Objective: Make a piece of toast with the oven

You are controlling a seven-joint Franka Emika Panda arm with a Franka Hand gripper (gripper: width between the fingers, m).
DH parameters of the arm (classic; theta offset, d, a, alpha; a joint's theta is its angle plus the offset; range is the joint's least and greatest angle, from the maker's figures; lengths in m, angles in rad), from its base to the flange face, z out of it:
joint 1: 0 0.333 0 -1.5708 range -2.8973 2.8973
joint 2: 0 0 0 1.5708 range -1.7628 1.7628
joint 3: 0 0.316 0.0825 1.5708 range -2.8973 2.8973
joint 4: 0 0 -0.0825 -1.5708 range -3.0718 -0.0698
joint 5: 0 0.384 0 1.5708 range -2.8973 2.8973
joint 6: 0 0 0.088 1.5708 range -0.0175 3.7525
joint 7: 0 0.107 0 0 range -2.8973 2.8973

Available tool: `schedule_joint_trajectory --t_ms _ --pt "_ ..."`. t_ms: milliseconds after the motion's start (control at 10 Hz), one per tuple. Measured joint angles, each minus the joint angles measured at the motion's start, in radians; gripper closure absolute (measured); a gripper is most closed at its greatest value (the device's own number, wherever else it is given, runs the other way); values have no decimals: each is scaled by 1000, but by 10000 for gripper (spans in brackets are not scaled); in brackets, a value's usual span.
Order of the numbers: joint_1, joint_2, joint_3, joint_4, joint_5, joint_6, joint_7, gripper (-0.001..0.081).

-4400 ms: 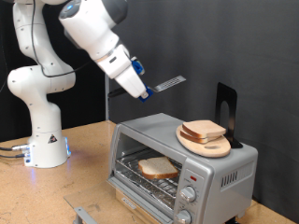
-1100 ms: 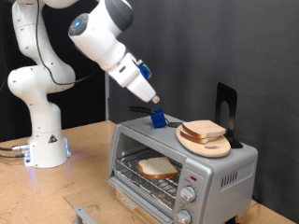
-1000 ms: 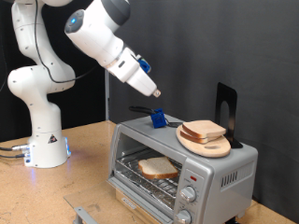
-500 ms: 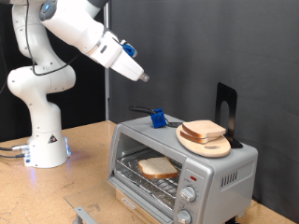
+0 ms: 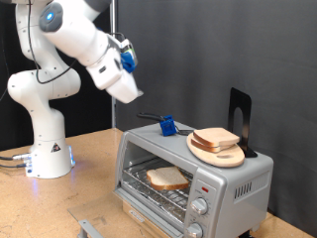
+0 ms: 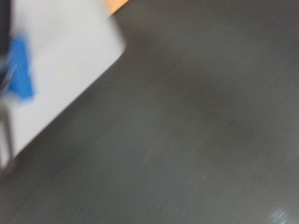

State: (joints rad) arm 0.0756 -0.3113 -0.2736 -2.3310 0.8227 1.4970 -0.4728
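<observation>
The piece of toast (image 5: 166, 178) lies flat on the wire rack inside the silver oven (image 5: 230, 183), whose door hangs open. My gripper (image 5: 130, 94) is in the air above and to the exterior view's left of the oven, apart from everything, with nothing seen between its fingers. A blue-handled spatula (image 5: 164, 124) rests on the oven's top. The wrist view is blurred: a white surface (image 6: 65, 65), a blue patch (image 6: 21, 70) and dark background, with no fingers showing.
A round wooden plate (image 5: 218, 152) with two more bread slices (image 5: 215, 138) sits on the oven top, and a black stand (image 5: 239, 112) rises behind it. Two knobs (image 5: 201, 207) are on the oven front. The robot base (image 5: 48, 149) stands on the table at the exterior view's left.
The gripper set the spatula down on the oven top, then swung up and away to the exterior view's left. Toast, plate and oven have not moved.
</observation>
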Motion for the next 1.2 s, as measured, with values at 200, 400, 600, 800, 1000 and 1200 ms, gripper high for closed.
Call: schedule_joint_trajectory --t_ms 200,400,600,800,1000,1200 --pt "-6 47 -11 41 -21 -68 30 124" --pt "-6 60 -6 40 -21 -111 193 124" --pt "-16 87 -20 31 54 -115 292 124" --pt "-42 101 -45 13 102 -41 281 124" --pt "-72 111 -77 7 111 38 238 124" --pt "-98 139 -124 16 119 8 223 124"
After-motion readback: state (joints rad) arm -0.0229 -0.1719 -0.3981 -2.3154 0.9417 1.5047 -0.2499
